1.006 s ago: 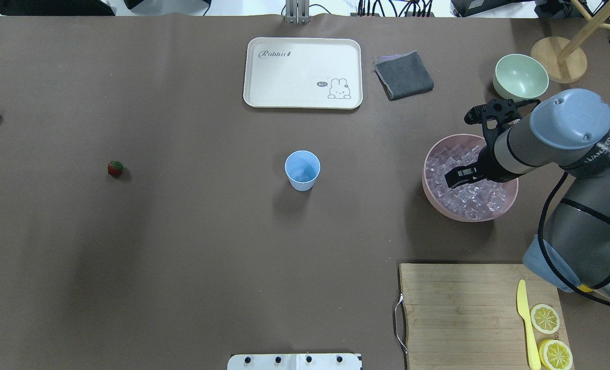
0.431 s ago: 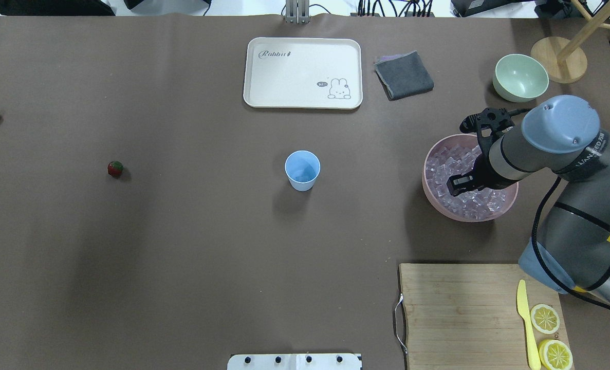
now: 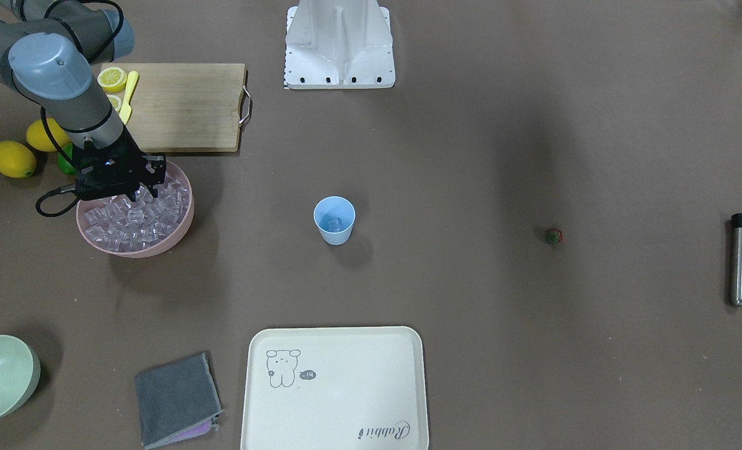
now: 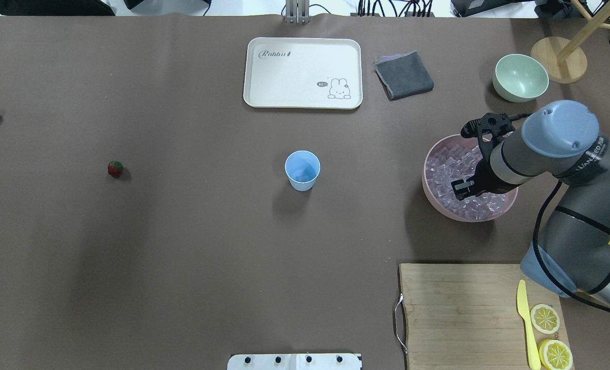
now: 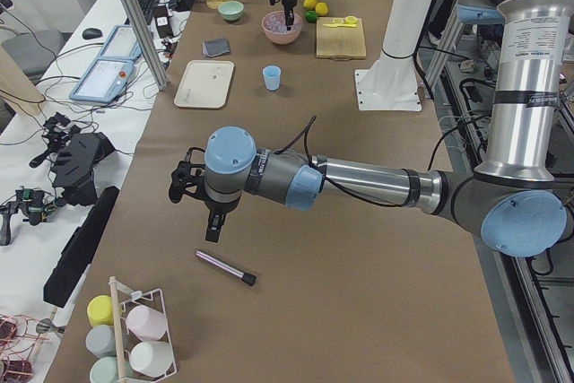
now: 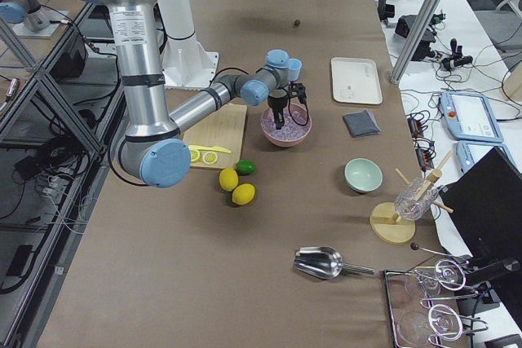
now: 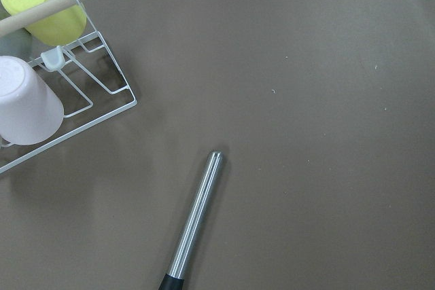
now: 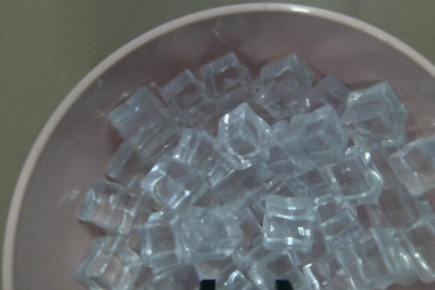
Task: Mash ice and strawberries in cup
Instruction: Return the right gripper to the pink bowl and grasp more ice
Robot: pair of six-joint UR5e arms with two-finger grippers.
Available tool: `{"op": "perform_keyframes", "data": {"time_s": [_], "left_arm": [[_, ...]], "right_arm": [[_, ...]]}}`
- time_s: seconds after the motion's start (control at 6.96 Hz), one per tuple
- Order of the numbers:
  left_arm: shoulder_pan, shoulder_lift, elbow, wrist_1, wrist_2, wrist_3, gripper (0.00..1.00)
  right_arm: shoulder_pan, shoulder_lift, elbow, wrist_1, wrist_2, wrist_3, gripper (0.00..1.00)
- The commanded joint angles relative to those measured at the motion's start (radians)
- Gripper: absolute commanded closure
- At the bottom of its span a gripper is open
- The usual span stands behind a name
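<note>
The right pincer (image 4: 460, 188) hangs tips-down in the pink bowl (image 4: 424, 181), middle right of the overhead view. Its jaws are slightly apart among the ice (image 8: 241, 134) with no cube plainly caught; I judge it is there to pick one. The light blue cup (image 4: 302, 170) stands mid-frame to its left, the strawberry (image 4: 115, 168) far left on the surface.

Cup (image 4: 302, 169) top unobstructed; tray (image 4: 263, 77), pink bowl (image 4: 429, 198) well apart.

Brown table (image 4: 181, 257) carries cup (image 4: 302, 170), strawberry (image 4: 115, 168), pink bowl (image 4: 424, 182), tray (image 4: 294, 77), cloth (image 4: 404, 75), cutting board (image 4: 454, 308)
</note>
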Motion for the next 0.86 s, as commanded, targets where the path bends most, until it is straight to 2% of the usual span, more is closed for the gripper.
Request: {"op": "perform_keyframes", "data": {"time_s": [0.0,0.29,0.43,0.57,0.72], "left_arm": [[0.0,0.005,-0.006,0.0,0.0,0.0,0.02],[0.0,0.006,-0.015,0.0,0.0,0.0,0.02],[-0.002,0.007,-0.014,0.0,0.0,0.0,0.02],[0.0,0.007,-0.012,0.0,0.0,0.0,0.02],[-0.002,0.007,-0.014,0.002,0.0,0.0,0.02]], "right_arm": [[-0.006,-0.005,-0.004,-0.001,-0.001,0.0,0.7],[-0.005,0.008,0.01,-0.011,0.0,-0.001,0.86],[0.024,0.013,0.021,-0.025,0.035,-0.001,0.9],[0.069,0.066,0.033,-0.104,0.084,-0.003,0.9],[0.072,0.173,0.03,-0.208,0.086,-0.001,0.9]]}}
